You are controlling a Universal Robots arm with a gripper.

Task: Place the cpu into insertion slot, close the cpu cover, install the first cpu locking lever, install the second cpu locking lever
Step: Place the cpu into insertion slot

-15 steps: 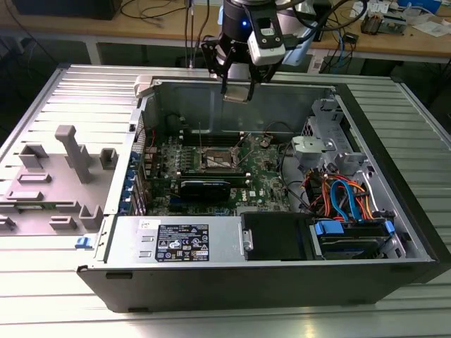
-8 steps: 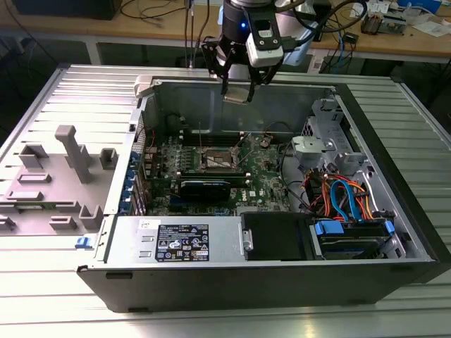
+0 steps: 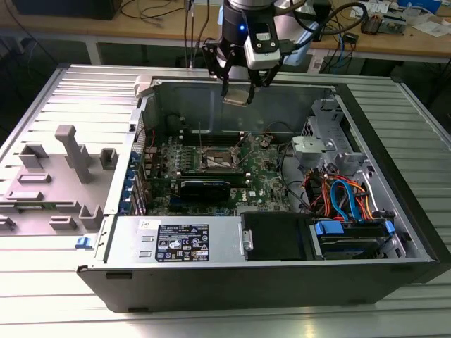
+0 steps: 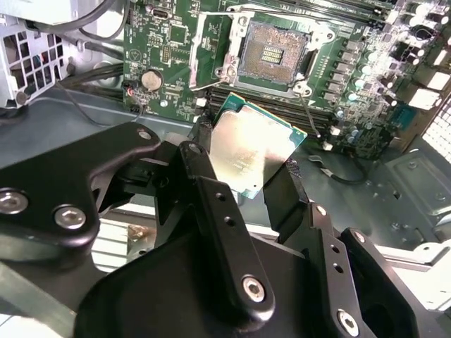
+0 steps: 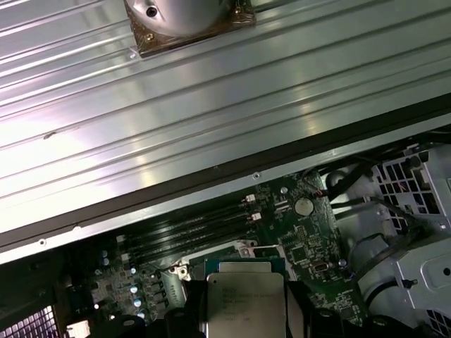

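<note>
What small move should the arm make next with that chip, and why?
Probably ease it down toward the slot: the gripper holds the cpu well above the motherboard, and the slot's gold contacts lie bare, with no chip seated there.

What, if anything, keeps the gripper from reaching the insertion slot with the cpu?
Probably nothing, so yes: the gripper, shut on the cpu, hangs above the open case, and the insertion slot lies bare below.

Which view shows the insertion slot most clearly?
The second wrist view: the insertion slot lies uncovered, contacts visible. The exterior view shows it far off; in the first wrist view the cpu hides most of it.
</note>
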